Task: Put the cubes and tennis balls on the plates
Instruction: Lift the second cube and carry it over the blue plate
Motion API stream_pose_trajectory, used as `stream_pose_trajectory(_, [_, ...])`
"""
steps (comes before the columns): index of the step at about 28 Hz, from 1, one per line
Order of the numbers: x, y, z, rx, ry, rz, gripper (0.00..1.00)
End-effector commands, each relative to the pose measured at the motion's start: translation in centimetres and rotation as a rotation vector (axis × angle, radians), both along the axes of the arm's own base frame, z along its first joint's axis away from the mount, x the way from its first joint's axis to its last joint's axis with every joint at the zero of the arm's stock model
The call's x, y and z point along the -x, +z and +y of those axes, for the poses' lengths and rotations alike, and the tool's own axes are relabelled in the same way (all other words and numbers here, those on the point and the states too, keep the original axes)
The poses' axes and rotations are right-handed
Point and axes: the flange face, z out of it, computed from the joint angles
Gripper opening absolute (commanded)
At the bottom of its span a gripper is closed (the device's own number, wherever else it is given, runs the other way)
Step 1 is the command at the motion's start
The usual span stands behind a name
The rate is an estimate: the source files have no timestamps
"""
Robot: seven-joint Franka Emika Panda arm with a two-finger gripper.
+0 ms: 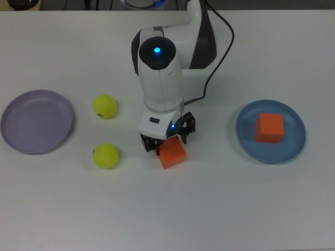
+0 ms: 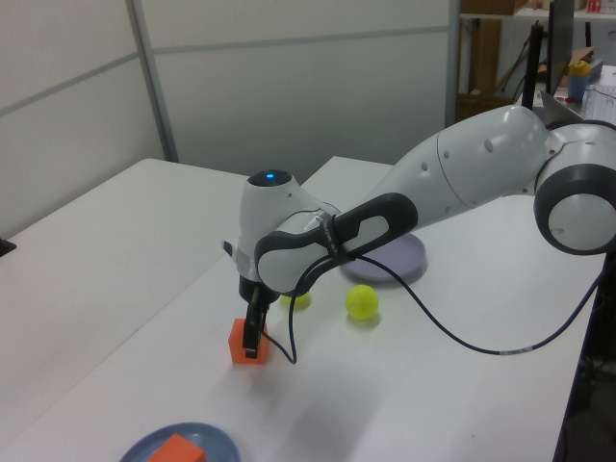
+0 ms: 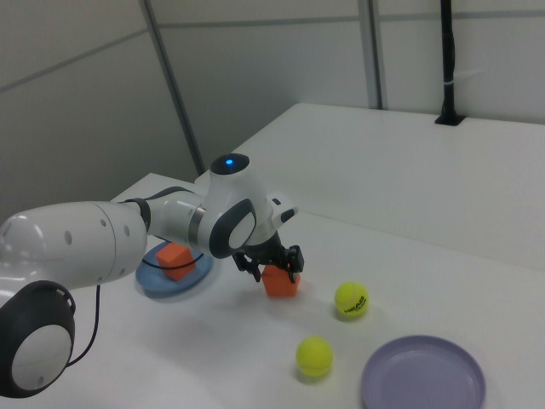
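The loose orange cube (image 1: 172, 153) lay on the white surface (image 1: 220, 209), between the tennis balls (image 1: 105, 156) and the blue plate (image 1: 242, 137) that already carried the other cube (image 1: 269, 127). The pincer (image 1: 168, 142) was set low at the cube, fingers spread about it; a firm clamp could not be told. The block was judged rigid, light and matte, best taken across two opposite flat faces, squarely, not corner to corner.
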Motion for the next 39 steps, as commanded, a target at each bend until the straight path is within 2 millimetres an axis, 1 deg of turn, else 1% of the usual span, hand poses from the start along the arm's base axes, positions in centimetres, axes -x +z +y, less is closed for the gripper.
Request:
stream_pose_trajectory(1, [-0.1,0.2,0.7,-0.014,0.004,-0.037,0.87])
stream_pose_trajectory(2, [-0.1,0.4,0.7,-0.016,0.004,-0.042,0.84])
stream_pose_trajectory(3, [-0.2,0.4,0.7,-0.016,0.004,-0.044,0.77])
stream_pose_trajectory(4, [-0.2,0.4,0.7,-0.017,0.003,-0.045,0.64])
stream_pose_trajectory(5, [-0.2,0.4,0.7,-0.019,0.0,-0.044,0.31])
stream_pose_trajectory(6, [-0.2,0.4,0.7,-0.022,-0.001,-0.043,0.14])
stream_pose_trajectory(7, [-0.1,0.4,0.8,-0.022,-0.001,-0.041,0.0])
stream_pose_trajectory(11, [0.0,0.7,1.0,-0.025,0.001,-0.044,0.0])
stream_pose_trajectory(13, [0.0,1.3,0.9,-0.03,-0.003,-0.043,0.0])
stream_pose_trajectory(14, [0.1,1.9,1.0,-0.035,-0.004,-0.048,0.0])
stream_pose_trajectory(15, [0.4,3.7,1.6,-0.048,-0.012,-0.064,0.0])
stream_pose_trajectory(18, [1.2,5.6,2.8,-0.068,-0.045,-0.056,0.0])
stream_pose_trajectory(19, [1.5,6.1,3.5,-0.073,-0.05,-0.047,0.0])
stream_pose_trajectory(20, [2.3,7.0,4.8,-0.087,-0.059,-0.038,0.0])
stream_pose_trajectory(22, [3.2,7.9,6.4,-0.105,-0.061,-0.033,0.0])
stream_pose_trajectory(25, [4.6,8.8,9.1,-0.13,-0.072,-0.023,0.0])
stream_pose_trajectory(26, [5.5,9.4,10.7,-0.143,-0.089,-0.022,0.0])
stream_pose_trajectory(31, [8.2,9.5,15.0,-0.137,-0.085,-0.019,0.0])
stream_pose_trajectory(32, [8.9,9.5,16.2,-0.134,-0.089,-0.019,0.0])
stream_pose_trajectory(35, [9.9,9.2,17.7,-0.125,-0.084,-0.021,0.0])
stream_pose_trajectory(37, [10.8,9.1,19.0,-0.121,-0.075,-0.022,0.0])
stream_pose_trajectory(38, [11.6,8.9,20.2,-0.119,-0.071,-0.022,0.0])
stream_pose_trajectory(39, [11.9,8.7,20.5,-0.115,-0.071,-0.021,0.0])
